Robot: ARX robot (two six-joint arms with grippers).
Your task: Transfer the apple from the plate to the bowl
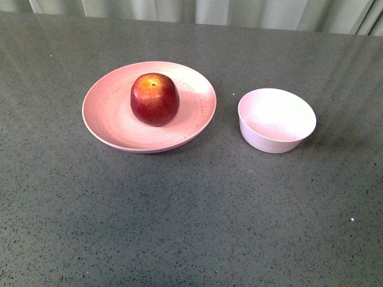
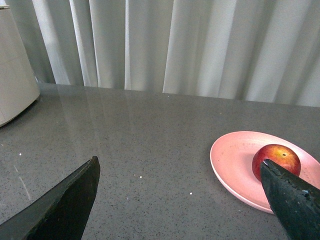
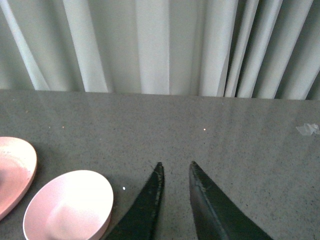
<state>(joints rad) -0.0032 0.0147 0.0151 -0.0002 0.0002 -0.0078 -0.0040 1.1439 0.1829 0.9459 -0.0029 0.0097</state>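
The apple [image 1: 154, 98] rests on the plate [image 1: 108, 119], right of the wide-spread left claw [image 2: 180, 200]. The right claw [image 3: 175, 172] is narrow, right of the bowl [image 1: 276, 119].

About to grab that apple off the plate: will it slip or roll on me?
The apple looks glossy, so the gripper may slide on its skin. It is round and sits stem-up on the shallow plate, so a sideways nudge would probably roll it toward the rim. It looks rigid, so it likely tolerates a firm squeeze.
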